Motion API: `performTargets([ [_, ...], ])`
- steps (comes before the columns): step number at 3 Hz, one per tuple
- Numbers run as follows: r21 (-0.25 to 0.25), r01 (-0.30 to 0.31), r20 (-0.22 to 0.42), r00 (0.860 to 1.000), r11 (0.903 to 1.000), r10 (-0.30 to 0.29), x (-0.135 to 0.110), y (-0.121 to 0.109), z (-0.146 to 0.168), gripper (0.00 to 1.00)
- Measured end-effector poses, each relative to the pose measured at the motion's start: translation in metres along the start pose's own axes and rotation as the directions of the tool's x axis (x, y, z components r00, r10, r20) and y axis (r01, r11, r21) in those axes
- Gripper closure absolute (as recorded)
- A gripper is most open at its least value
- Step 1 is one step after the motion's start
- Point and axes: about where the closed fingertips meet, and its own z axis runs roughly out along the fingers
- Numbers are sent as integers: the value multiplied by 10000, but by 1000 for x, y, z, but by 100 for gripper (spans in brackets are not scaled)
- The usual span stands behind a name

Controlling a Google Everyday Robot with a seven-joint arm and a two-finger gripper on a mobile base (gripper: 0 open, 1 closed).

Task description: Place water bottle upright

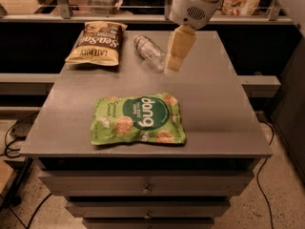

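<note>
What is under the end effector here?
The end effector hangs over the back of the table, beside the water bottle, which lies on its side. It covers the bottle's end next to it, but they do not touch.

One water bottle (pixel 149 52), lying on its side. Two snack bags: one brown bag (pixel 97 43), one green bag (pixel 138 119). One table (pixel 214 109) bearing all three. One gripper (pixel 171 69), hanging over the table's far part, just right of the water bottle.
</note>
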Motion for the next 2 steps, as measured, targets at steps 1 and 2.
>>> performTargets([
  [1,-164,-1425,552,9882,9897,1432,-11,-23,26,0],
  [2,-325,-3069,1129,9445,9512,3086,-10,-47,52,0],
])
